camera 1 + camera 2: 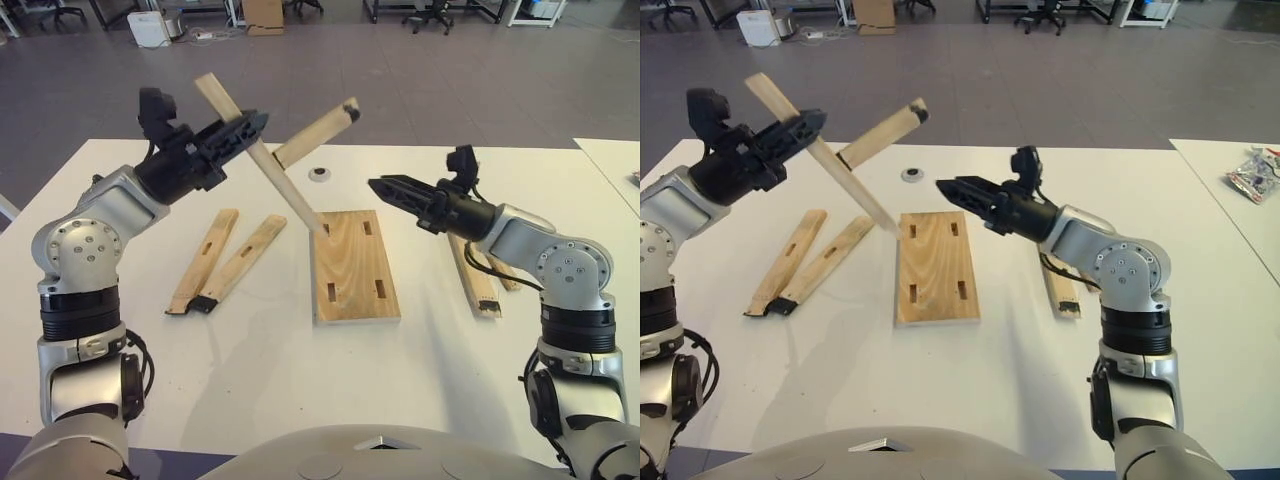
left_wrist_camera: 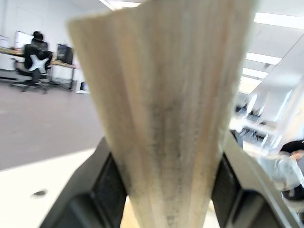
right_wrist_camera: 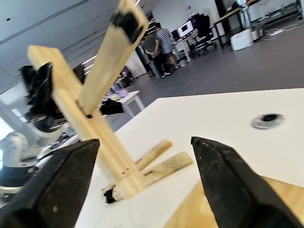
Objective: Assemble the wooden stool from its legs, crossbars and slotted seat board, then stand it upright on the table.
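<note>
**Left gripper clamped on a leg, right one just hanging open**

Left gripper (image 1: pixel 252 128) is closed around a pale, square-edged wooden leg (image 1: pixel 287 192). The leg is tilted, with its bottom end in the air, clear of the seat board (image 1: pixel 355 285). One crossbar (image 1: pixel 315 132) pokes out of that leg. Right gripper (image 1: pixel 380 186) hovers just right of the board, jaws spread wide and holding nothing. The board's flat and grainy, with four rectangular slots. Two loose slotted pieces (image 1: pixel 205 258) lie on the table to its left.

We see the pale slotted seat board (image 1: pixel 355 265) flat on the worktop (image 1: pixel 300 380), a long leg (image 1: pixel 285 195) slanting in our left claw (image 1: pixel 250 125), foot in the air, a crossbar (image 1: pixel 315 135) jutting off it, two slotted pieces (image 1: pixel 204 260) lying left, another piece (image 1: pixel 473 275) right.
</note>
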### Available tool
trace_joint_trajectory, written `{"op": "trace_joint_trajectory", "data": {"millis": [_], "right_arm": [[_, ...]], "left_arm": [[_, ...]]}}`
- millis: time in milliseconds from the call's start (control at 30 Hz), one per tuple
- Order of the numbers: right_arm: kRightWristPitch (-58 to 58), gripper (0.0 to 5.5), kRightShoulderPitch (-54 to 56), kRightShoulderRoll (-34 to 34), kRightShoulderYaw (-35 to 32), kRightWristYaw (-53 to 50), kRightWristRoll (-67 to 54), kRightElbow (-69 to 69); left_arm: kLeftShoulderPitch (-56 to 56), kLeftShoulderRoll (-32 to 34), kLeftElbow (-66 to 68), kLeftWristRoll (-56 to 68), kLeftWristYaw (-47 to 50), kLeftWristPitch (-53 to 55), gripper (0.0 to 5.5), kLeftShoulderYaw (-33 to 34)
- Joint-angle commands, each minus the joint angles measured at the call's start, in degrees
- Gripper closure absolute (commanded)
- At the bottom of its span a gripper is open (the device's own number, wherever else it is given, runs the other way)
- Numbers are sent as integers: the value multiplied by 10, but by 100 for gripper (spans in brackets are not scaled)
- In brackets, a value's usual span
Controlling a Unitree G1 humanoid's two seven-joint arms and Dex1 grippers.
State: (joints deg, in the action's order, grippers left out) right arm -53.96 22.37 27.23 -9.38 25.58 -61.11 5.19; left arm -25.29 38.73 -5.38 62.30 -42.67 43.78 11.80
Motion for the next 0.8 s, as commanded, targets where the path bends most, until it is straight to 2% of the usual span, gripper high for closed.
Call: {"op": "trace_joint_trajectory", "data": {"millis": [33, 167, 400, 800], "right_arm": [[33, 189, 2, 20, -21, 23, 49, -49], [55, 189, 36, 45, -49, 47, 83, -98], [67, 189, 61, 56, -68, 75, 118, -130], [82, 189, 65, 40, -78, 81, 146, -140]], "left_arm": [[19, 18, -32, -24, -83, -7, 344, -17], [23, -10, -66, -95, -137, -98, 344, -38], [42, -48, -60, -166, -203, -184, 344, -81], [111, -80, -70, -237, -235, -257, 344, -132]]}}
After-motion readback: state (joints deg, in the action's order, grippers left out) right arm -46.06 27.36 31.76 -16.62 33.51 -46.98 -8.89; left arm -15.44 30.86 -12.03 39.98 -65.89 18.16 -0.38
